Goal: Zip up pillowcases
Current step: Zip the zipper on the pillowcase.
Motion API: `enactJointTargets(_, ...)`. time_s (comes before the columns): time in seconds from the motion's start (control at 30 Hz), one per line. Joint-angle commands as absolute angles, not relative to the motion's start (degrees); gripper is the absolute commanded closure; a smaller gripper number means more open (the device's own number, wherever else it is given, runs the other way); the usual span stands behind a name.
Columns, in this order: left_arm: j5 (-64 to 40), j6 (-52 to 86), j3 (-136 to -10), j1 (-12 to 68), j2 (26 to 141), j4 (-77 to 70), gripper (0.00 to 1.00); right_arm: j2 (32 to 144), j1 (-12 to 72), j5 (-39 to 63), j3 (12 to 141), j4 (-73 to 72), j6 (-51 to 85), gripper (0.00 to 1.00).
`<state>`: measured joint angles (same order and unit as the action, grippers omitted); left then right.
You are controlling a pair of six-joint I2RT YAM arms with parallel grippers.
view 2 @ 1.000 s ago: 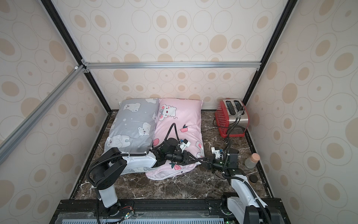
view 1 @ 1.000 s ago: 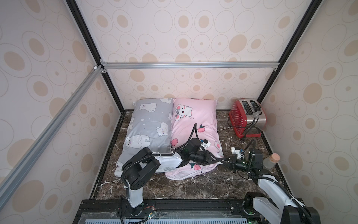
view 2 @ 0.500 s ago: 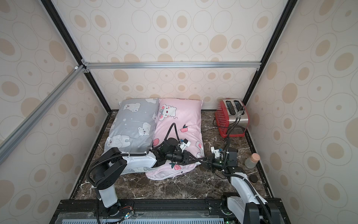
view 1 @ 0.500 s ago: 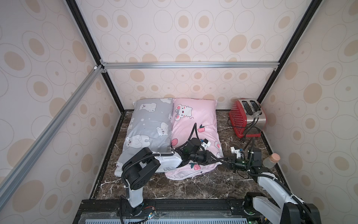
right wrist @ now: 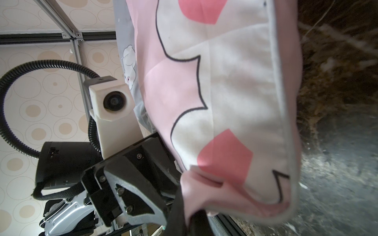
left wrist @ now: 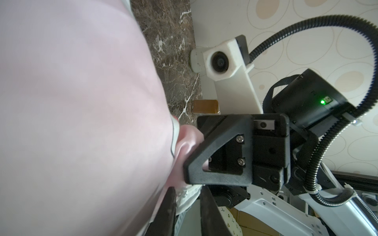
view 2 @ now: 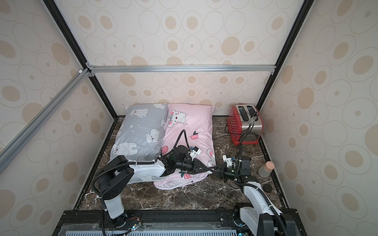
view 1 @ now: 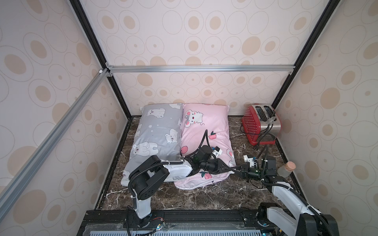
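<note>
Arms and pillowcases barely shifted since a second ago, right gripper (right wrist: 189,220) pinched shut on pink pillowcase (view 1: 206,126) front corner, left gripper (left wrist: 188,206) jaws narrow around same corner's edge, clamping unclear, grey pillowcase (view 1: 157,130) touching alongside, both on marble tabletop (view 1: 204,196).

The scene is inside a small booth. Its walls (view 1: 184,30) carry cream wallpaper with beige ovals inside thin grey rings. Black posts (view 1: 90,34) run up the back corners. One silver aluminium rail (view 1: 194,68) crosses the back wall, and another rail (view 1: 51,132) runs along the left side. The worktop (view 1: 204,196) is dark brown marble with white veins. In the far right corner stands a red and steel toaster (view 1: 259,124). Near the right wall is a small jar (view 1: 285,170) with a cork, and in a top view a black round lid (view 2: 267,188) lies near it. The light is soft and even.
</note>
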<state>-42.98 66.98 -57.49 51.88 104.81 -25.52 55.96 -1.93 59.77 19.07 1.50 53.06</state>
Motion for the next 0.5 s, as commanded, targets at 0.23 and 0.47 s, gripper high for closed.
enactJointTargets(0.23,-43.24,66.40,-59.41,52.55,105.80,-24.69,0.85,55.28,-1.61,59.43,19.45,0.73,53.25,1.00)
enactJointTargets(0.47,-43.12,66.36,-59.85,52.76,106.10,-24.14,0.88,54.43,-1.59,59.50,19.42,0.00,54.54,1.00)
